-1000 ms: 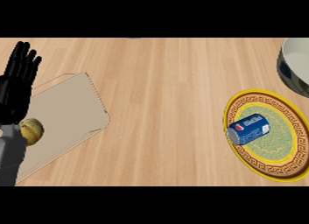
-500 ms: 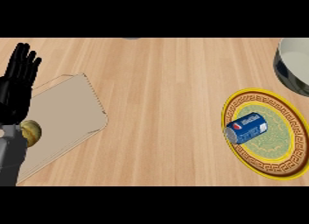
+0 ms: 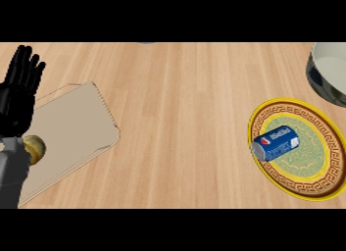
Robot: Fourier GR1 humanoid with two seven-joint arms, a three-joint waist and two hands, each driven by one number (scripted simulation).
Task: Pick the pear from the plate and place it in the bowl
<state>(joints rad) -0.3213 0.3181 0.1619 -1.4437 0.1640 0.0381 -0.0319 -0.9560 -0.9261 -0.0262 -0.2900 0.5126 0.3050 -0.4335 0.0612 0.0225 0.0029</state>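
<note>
Left hand (image 3: 14, 100) rests flat-fingered, holding nothing, well left of the plate (image 3: 327, 192) — your plate carries a blue can (image 3: 275, 142), no pear; bowl (image 3: 333, 73) just beyond it.

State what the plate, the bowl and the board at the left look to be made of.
Plate: likely glazed ceramic, with a yellow rim and a printed key pattern. Bowl: possibly ceramic or enamel, with a smooth pale inside and a dark outer wall. Board: pale wood or a similar matte material, flat with rounded corners.
</note>
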